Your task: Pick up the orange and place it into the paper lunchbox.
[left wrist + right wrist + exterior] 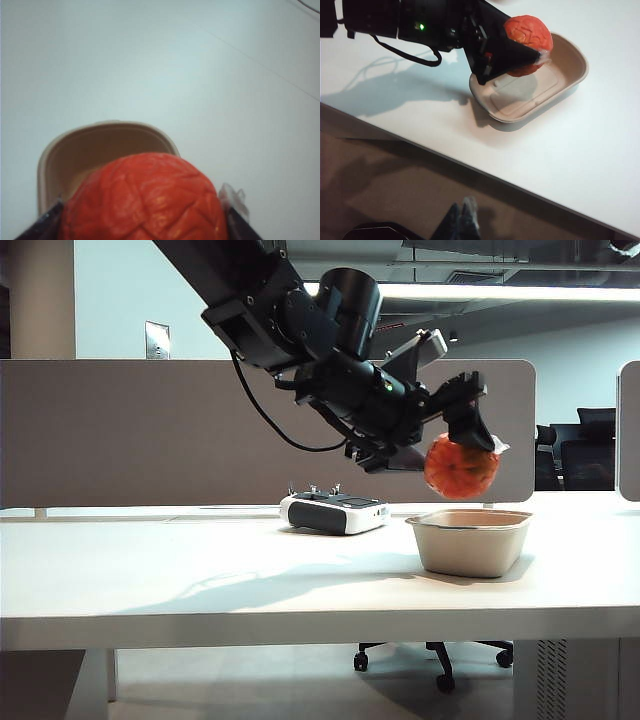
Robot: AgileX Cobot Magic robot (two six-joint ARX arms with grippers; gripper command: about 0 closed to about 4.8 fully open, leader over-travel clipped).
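White table (pixel 200 580), lunchbox (pixel 100 145) half-hidden behind orange (pixel 145 200).

White table (pixel 200 580), paper lunchbox (pixel 470 542) on it, white-and-black controller (pixel 333 512) behind

Behind the left pincer (pixel 455 445) a grey partition panel (pixel 130 430) lines the white desk (pixel 200 580); a ceiling light strip (pixel 520 290) glows above it, an office chair's wheeled base (pixel 435 655) (black) stands below.

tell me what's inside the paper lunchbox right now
Nothing that shows: the paper lunchbox has a bare floor in the right wrist view. The orange hangs above it, gripped by the left gripper. The part of the floor beneath the orange is covered.
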